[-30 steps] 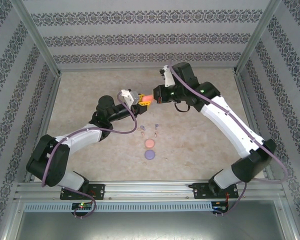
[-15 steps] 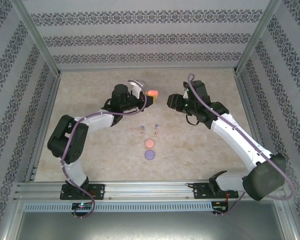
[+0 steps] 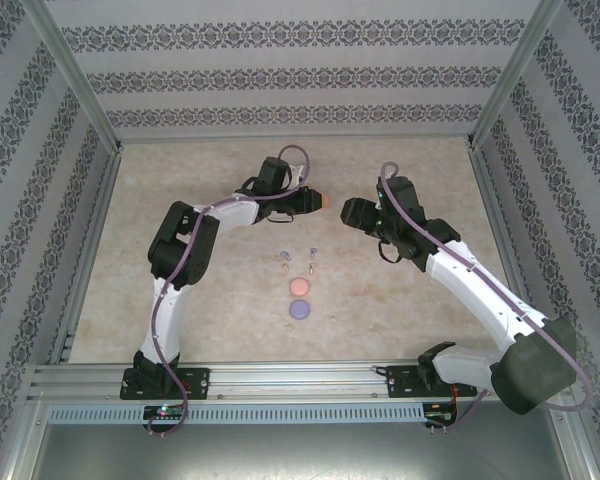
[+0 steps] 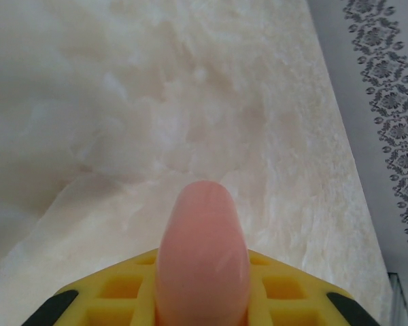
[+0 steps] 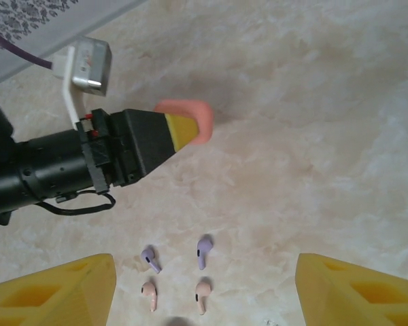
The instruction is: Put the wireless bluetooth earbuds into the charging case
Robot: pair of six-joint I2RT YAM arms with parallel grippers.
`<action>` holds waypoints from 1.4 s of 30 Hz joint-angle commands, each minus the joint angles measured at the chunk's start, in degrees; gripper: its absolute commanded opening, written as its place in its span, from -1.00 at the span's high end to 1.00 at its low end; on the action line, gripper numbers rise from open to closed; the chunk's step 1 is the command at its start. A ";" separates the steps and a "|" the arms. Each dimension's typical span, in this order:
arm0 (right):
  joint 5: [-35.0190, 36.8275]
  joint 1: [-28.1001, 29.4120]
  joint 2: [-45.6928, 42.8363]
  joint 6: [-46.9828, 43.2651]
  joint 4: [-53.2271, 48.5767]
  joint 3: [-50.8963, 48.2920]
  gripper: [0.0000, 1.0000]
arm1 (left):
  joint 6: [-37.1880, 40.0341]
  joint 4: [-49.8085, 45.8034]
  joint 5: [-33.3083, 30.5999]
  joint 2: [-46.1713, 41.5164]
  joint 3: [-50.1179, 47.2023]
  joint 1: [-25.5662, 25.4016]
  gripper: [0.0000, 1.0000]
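Walls [image 3: 300,90] in patterned paper close the worktop [image 3: 213,305] at the back and both sides, and a metal rail [image 3: 300,375] runs along its near edge. Wide bare surface lies left and right of the middle.

The left claw [image 5: 182,131] is clamped on a coral-pink case [image 5: 187,117], held clear of the worktop. The case's rounded end juts past the fingertips toward the right claw [image 5: 205,265], which stands apart from it with its jaws spread wide and nothing between them.

Below, two purple buds [image 5: 149,259] and two salmon buds [image 5: 202,295] lie flat in a small square. In the right wrist view their stems run down-frame.

Just nearer the rail sit a round salmon case [image 3: 299,287] and a purple case [image 3: 299,309].
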 commanded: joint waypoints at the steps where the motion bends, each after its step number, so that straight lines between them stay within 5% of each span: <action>1: 1.61 -0.72 -0.88 -0.77 1.25 -1.08 -0.42 | -6.88 -4.66 1.55 3.30 5.45 0.35 0.98; 6: 1.79 -0.85 -1.18 -0.24 2.36 -2.62 -0.42 | -9.36 -10.73 1.88 9.11 13.23 0.32 0.87; 9: 2.01 -0.93 -2.05 -0.14 2.26 -3.35 -0.43 | -9.31 -14.69 0.26 10.63 15.66 0.27 0.60; 18: 2.64 -1.29 -3.89 -1.08 0.86 -2.59 -0.44 | -6.47 -26.01 -3.71 13.62 23.18 0.31 0.23; 27: 2.94 -1.31 -5.39 -1.58 -0.60 -1.82 -0.44 | -1.62 -34.37 -8.97 13.09 26.14 1.48 0.09; 35: 2.92 -0.35 -5.72 -1.69 -1.54 -3.16 -0.45 | 5.90 -35.10 -15.87 4.14 21.32 4.08 0.05; 42: 6.03 5.72 -2.02 -1.95 -1.96 -4.62 -0.46 | 11.39 -29.18 -22.38 -12.26 7.71 4.96 0.04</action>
